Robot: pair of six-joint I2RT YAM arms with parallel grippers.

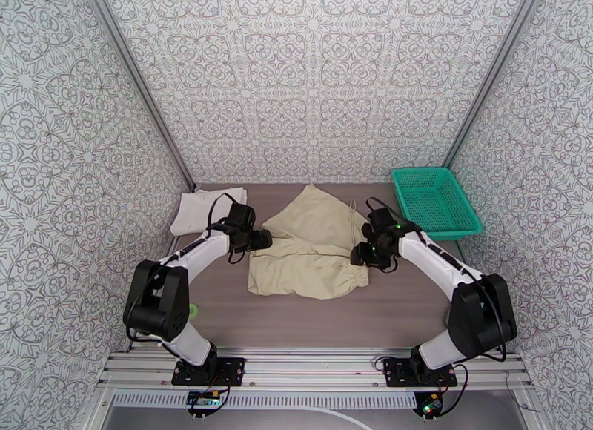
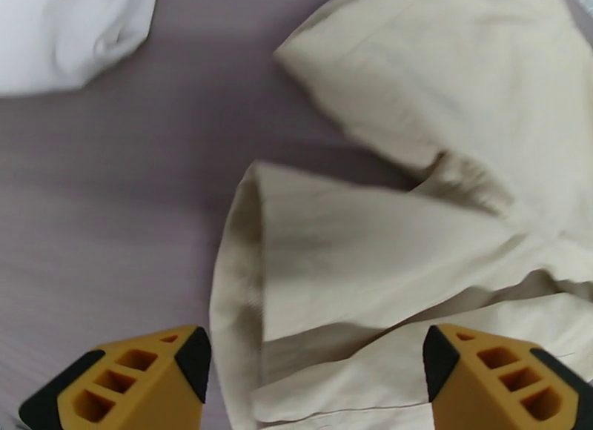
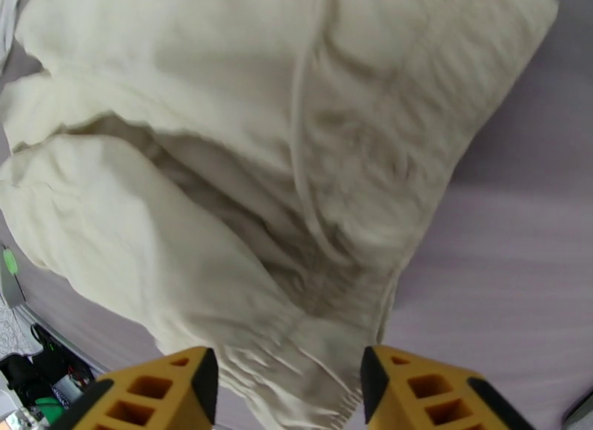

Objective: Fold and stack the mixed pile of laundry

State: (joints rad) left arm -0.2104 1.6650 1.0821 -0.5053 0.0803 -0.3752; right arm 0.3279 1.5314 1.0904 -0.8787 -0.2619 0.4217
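The beige shorts (image 1: 311,247) lie partly folded in the middle of the table, drawstring trailing toward the back. The white T-shirt (image 1: 204,207) rests folded at the back left. My left gripper (image 1: 264,239) hovers at the shorts' left edge. In the left wrist view it (image 2: 315,368) stands open, the leg hem of the shorts (image 2: 356,261) below the gap and the T-shirt (image 2: 67,24) at the upper left. My right gripper (image 1: 358,255) is at the shorts' right edge. In the right wrist view it (image 3: 285,383) is open over the gathered waistband (image 3: 311,305), nothing pinched.
A green mesh basket (image 1: 435,200) stands at the back right corner. Patterned walls close in the back and both sides. A small green object (image 1: 194,311) lies near the left arm's base. Bare tabletop (image 1: 319,320) runs along the front.
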